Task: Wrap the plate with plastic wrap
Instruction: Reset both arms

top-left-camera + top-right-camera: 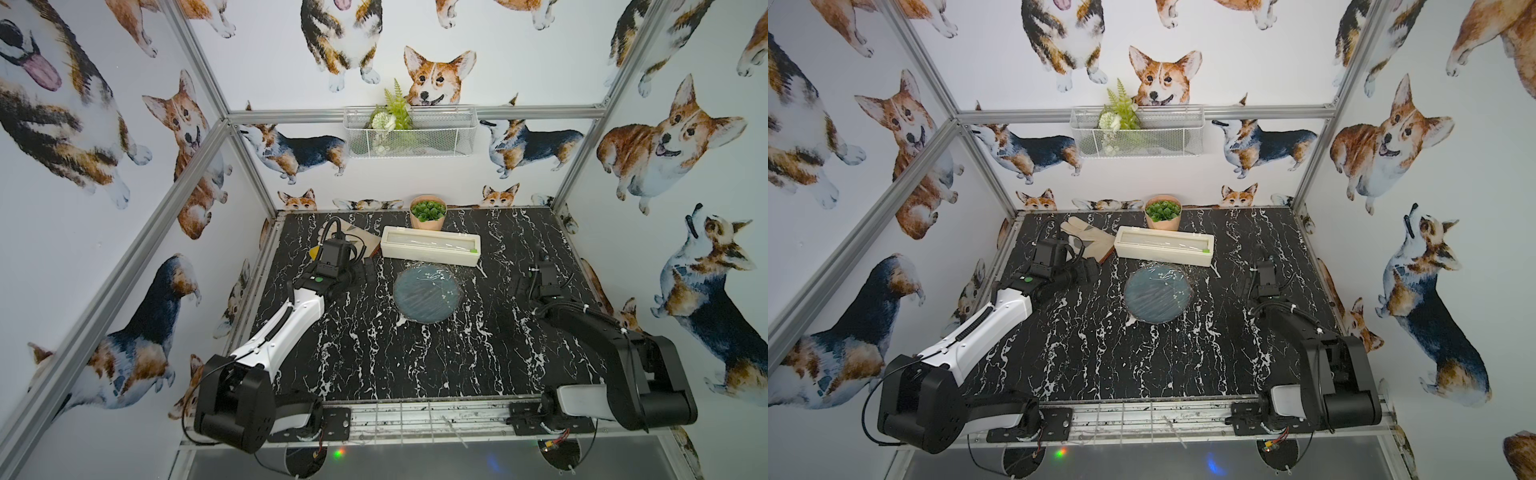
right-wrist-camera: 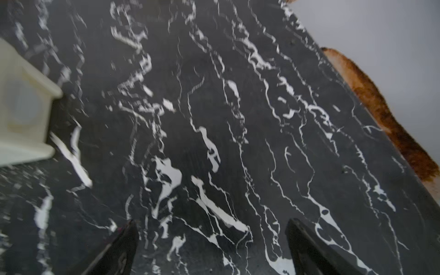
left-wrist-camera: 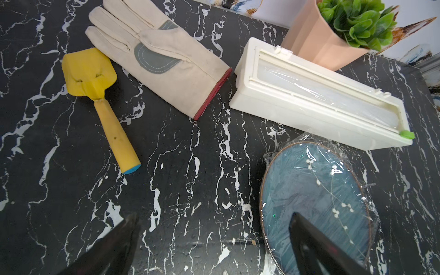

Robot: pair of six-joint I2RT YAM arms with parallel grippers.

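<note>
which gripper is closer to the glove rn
Left. The left gripper hovers open just on the near side of the glove. The right gripper, also open, is across the table, beyond the plate.

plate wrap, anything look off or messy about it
The plastic wrap over the plate is wrinkled, its loose edges bunched past the rim near the dispenser box. Nothing looks spilled or broken.
</note>
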